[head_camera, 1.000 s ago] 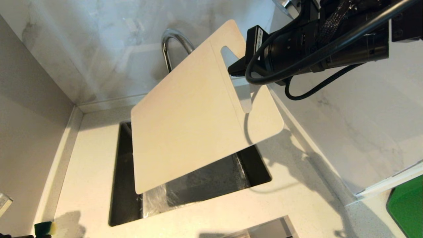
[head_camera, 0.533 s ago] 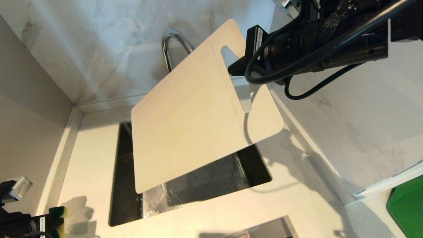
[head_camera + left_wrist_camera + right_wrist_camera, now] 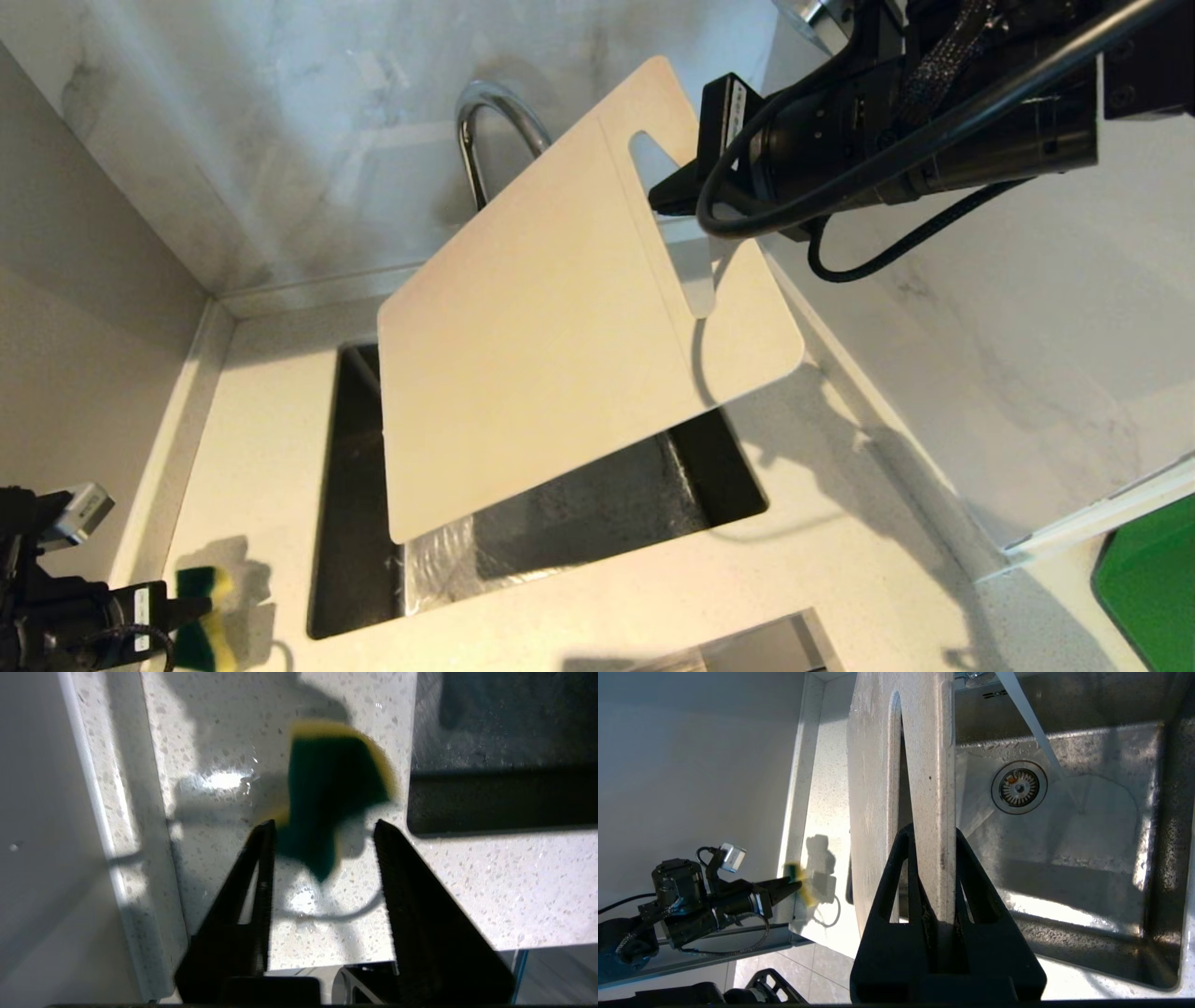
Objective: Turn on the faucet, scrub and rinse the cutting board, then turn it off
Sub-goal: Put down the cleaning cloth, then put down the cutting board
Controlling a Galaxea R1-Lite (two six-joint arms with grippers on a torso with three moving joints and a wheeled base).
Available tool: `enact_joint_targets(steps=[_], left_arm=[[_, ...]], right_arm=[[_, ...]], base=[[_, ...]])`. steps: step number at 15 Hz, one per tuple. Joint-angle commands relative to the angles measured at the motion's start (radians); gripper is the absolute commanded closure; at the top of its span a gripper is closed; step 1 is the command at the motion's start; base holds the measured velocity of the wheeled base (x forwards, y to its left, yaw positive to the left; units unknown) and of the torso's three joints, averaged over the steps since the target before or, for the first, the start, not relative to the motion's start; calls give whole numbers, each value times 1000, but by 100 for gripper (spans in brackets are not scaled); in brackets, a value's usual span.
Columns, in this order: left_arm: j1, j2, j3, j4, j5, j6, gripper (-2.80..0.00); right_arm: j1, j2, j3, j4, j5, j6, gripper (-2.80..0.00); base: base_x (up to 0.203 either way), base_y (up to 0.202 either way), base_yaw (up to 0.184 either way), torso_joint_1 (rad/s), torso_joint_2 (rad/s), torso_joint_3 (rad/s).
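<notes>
My right gripper (image 3: 667, 196) is shut on the handle end of the pale beige cutting board (image 3: 541, 355), holding it tilted over the sink (image 3: 355, 523). The right wrist view shows the board (image 3: 878, 788) edge-on between that gripper's (image 3: 931, 833) fingers. Behind the board rises the chrome faucet (image 3: 485, 121). A thin stream of water (image 3: 1031, 723) slants into the basin. At the lower left, my left gripper (image 3: 191, 611) (image 3: 322, 826) stands open over the counter. A green and yellow sponge (image 3: 210, 625) (image 3: 331, 779) shows blurred just past its fingertips, gripped by neither finger.
A grey wall (image 3: 84, 373) runs close along the counter's left side, next to my left arm. Marble walls stand behind and right of the sink. A green slab (image 3: 1153, 588) lies at the far right. The drain (image 3: 1019, 787) sits in the wet basin.
My left arm has come into view at the lower left with the sponge. Its jaws have opened and let go of the sponge. The board and right gripper have barely moved.
</notes>
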Motion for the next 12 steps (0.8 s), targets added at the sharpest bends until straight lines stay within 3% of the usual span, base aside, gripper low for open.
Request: enact_joint_targets(steps=[1, 5, 6, 7, 12], left_arm=[[15, 9, -12, -1, 1, 0, -280], [15, 4, -12, -11, 1, 2, -280], [13, -1, -4, -30, 4, 5, -193], [12, -11, 4, -41, 6, 8, 0], [12, -178, 29, -21, 7, 19, 0]], right_arm=[[-1, 0, -2, 2, 2, 1, 0], [0, 2, -2, 3, 2, 1, 0], [0, 0, -2, 4, 2, 1, 0], [0, 0, -2, 4, 2, 1, 0], [0, -3, 1, 4, 2, 1, 0]], base=[[0, 0, 0, 0, 0, 0], [0, 0, 0, 0, 0, 0], [0, 0, 0, 0, 0, 0], [0, 0, 0, 0, 0, 0], [0, 0, 0, 0, 0, 0]])
